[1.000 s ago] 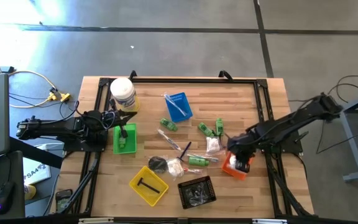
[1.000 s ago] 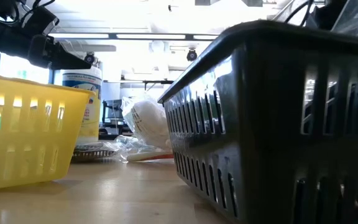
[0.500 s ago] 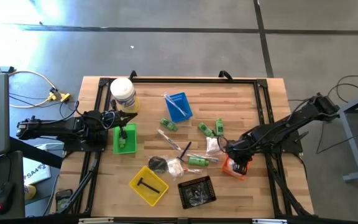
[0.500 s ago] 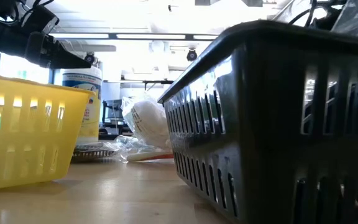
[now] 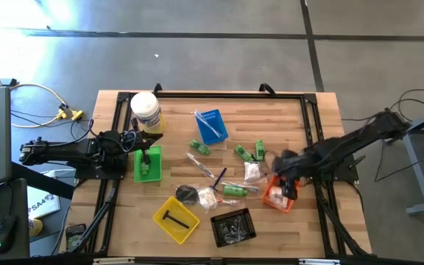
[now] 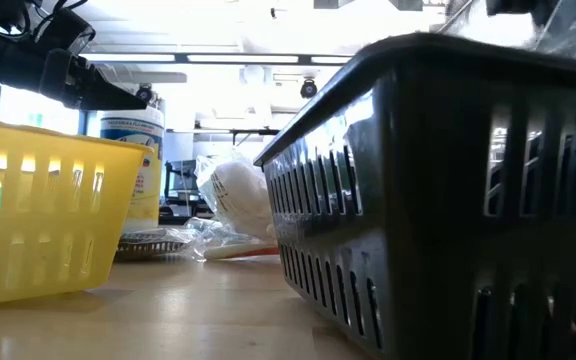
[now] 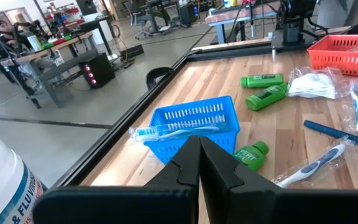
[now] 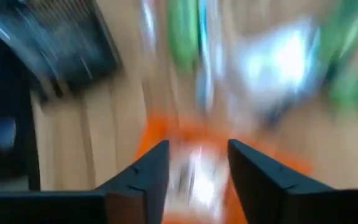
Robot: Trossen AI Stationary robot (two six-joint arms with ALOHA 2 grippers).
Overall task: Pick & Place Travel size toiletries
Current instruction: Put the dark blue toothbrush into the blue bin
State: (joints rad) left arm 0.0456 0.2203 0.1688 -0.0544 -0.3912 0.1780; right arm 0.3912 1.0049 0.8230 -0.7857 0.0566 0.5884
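My right gripper [image 8: 194, 168] over orange tray [image 5: 274, 200], fingers parted, nothing between. White sachet [image 5: 276, 194] lies in tray right beneath. Green bottle [image 5: 234, 190] at nine o'clock on worktop [image 5: 285, 118]. Left gripper [image 7: 199, 163] closed, empty.

On the pale striped wood table [image 5: 285, 118] sit green bottles [image 5: 200, 147], a blue tray [image 5: 212, 125], a green tray [image 5: 147, 163], a yellow tray [image 5: 176, 218], a black slatted tray [image 5: 233, 226], an orange tray [image 5: 277, 198], and a white tub [image 5: 146, 110] with a yellow label.
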